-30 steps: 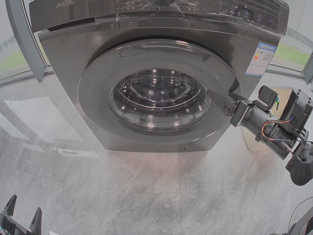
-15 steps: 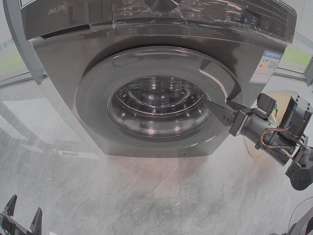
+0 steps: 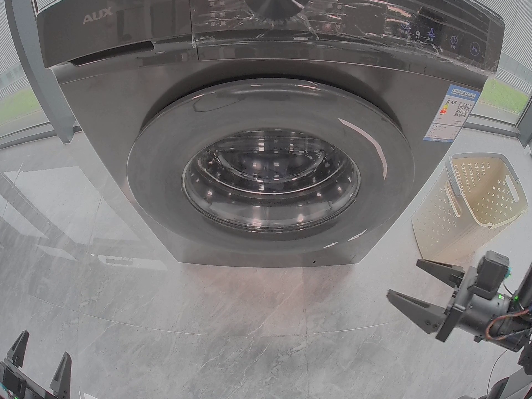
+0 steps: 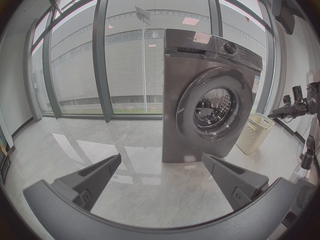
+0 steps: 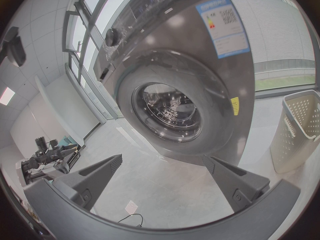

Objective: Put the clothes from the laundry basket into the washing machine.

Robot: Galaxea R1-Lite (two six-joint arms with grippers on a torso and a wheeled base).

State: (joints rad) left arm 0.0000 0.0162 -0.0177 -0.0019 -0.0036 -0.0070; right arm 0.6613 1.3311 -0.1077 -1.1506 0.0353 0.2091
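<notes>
The washing machine [image 3: 260, 65] fills the upper middle of the head view, its round door [image 3: 271, 178] shut flush against the front. The laundry basket [image 3: 438, 223] stands on the floor [image 3: 249, 317] at the right of the frame, just beside the machine's lower right corner. The perforated inner wall facing the camera looks bare, though the bottom is hidden. Reflections on the door glass make it impossible to tell whether clothes lie in the drum.

My reading: either the load is already in, leaving little to do, or the door must yet be opened before anything goes in.

The right gripper [image 3: 403, 278] hangs at the lower right, near the basket, jaws spread wide and holding nothing. The left gripper [image 3: 44, 343] sits in the lower left corner, well apart from both, jaws likewise open and empty.

Plastic film [image 3: 343, 6] covers the control panel, and an energy label [image 3: 451, 112] is stuck at the upper right. The shut door looks like the 1 obstacle.
</notes>
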